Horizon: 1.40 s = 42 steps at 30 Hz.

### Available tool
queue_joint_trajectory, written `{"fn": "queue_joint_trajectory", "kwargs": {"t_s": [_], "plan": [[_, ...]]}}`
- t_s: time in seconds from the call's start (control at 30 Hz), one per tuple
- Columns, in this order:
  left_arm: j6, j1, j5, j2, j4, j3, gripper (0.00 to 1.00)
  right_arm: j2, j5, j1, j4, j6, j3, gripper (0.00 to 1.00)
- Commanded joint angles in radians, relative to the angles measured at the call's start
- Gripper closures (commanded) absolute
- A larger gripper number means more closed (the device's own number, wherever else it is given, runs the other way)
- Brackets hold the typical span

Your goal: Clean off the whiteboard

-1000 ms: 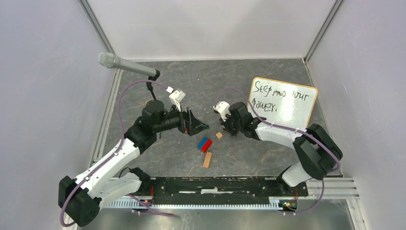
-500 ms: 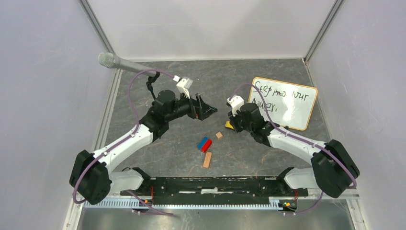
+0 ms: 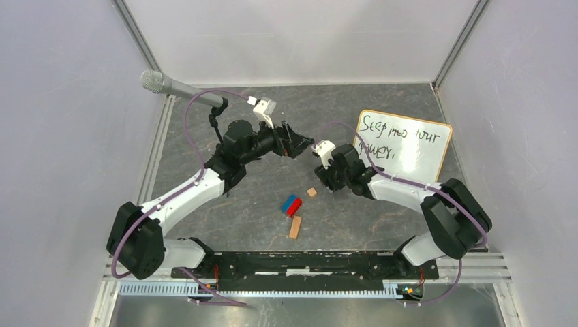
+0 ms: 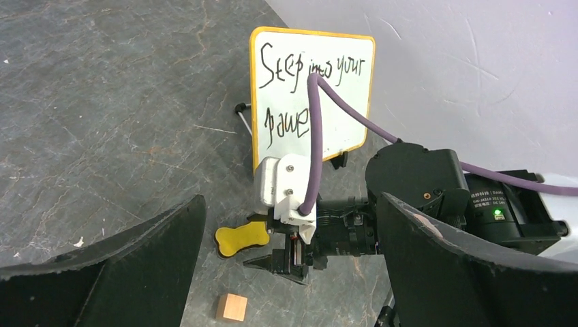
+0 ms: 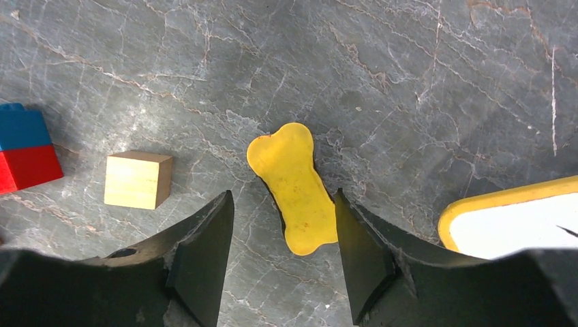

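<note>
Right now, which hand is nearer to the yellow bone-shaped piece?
Right. The right hand has a finger on each side of the yellow bone-shaped piece; the left hand is farther back.

Here's the tally: one whiteboard (image 3: pixel 409 146) at the far right. One yellow bone-shaped piece (image 5: pixel 296 187) just left of it. Two plain wooden blocks near the middle, a small cube (image 3: pixel 311 193) and a longer bar (image 3: pixel 295 227). One red-and-blue block (image 3: pixel 292 205) between those two. One microphone (image 3: pixel 180 89) at the far left. And two arms, the left arm (image 3: pixel 184 197) and the right arm (image 3: pixel 402 189).
</note>
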Motion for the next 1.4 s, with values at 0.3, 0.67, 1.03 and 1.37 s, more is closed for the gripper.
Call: {"fn": "queue_joint_trajectory", "kwargs": {"t_s": [0.3, 0.67, 1.03, 1.37], "plan": [[0.048, -0.005, 0.11, -0.086, 0.145, -0.116, 0.0, 0.084, -0.032, -0.02, 0.042, -0.096, 0.056, 0.41], [0.067, -0.036, 0.112, -0.101, 0.159, -0.132, 0.0, 0.105, -0.057, -0.032, 0.039, -0.095, 0.07, 0.46], [0.063, -0.103, -0.004, -0.132, 0.168, -0.172, 0.0, -0.026, 0.004, -0.034, 0.068, -0.016, -0.011, 0.79], [0.077, -0.277, -0.216, 0.069, 0.163, -0.055, 0.0, -0.477, 0.489, -0.114, -0.068, 0.214, -0.17, 0.84]]}}
